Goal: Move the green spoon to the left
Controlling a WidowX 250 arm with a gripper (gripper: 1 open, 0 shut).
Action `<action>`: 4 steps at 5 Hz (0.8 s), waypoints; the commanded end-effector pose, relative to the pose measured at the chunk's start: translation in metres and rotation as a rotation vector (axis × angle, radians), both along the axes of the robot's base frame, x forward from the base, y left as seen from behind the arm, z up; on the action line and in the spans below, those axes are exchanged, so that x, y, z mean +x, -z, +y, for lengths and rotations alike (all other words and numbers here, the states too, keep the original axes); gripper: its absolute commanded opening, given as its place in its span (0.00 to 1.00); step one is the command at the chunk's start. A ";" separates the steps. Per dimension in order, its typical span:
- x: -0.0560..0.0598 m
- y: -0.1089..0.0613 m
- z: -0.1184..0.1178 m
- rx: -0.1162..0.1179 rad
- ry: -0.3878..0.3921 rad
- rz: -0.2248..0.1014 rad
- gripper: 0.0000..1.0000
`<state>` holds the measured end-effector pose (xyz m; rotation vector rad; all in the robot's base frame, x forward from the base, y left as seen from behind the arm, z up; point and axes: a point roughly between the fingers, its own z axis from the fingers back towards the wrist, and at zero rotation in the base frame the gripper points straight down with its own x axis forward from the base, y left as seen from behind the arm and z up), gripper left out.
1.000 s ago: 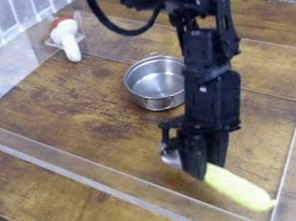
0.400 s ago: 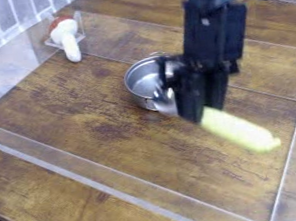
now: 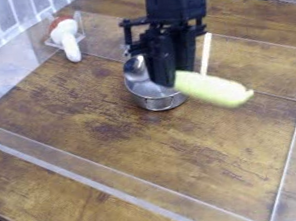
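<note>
I'm keeping the fingers (image 3: 163,71) clamped on the green spoon (image 3: 210,88), but it's looking close to the steel bowl (image 3: 153,90), so swinging left too low risks clipping the rim.

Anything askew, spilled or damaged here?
Nothing looks spilled or damaged. The green spoon is held tilted in the gripper, its handle slanting across the view, which fits being carried. The steel bowl, partly hidden behind them, sits on the wooden surface.
</note>
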<state>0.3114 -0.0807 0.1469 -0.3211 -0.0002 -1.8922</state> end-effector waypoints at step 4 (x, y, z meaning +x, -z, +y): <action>-0.012 0.000 0.063 -0.062 -0.128 -0.037 0.00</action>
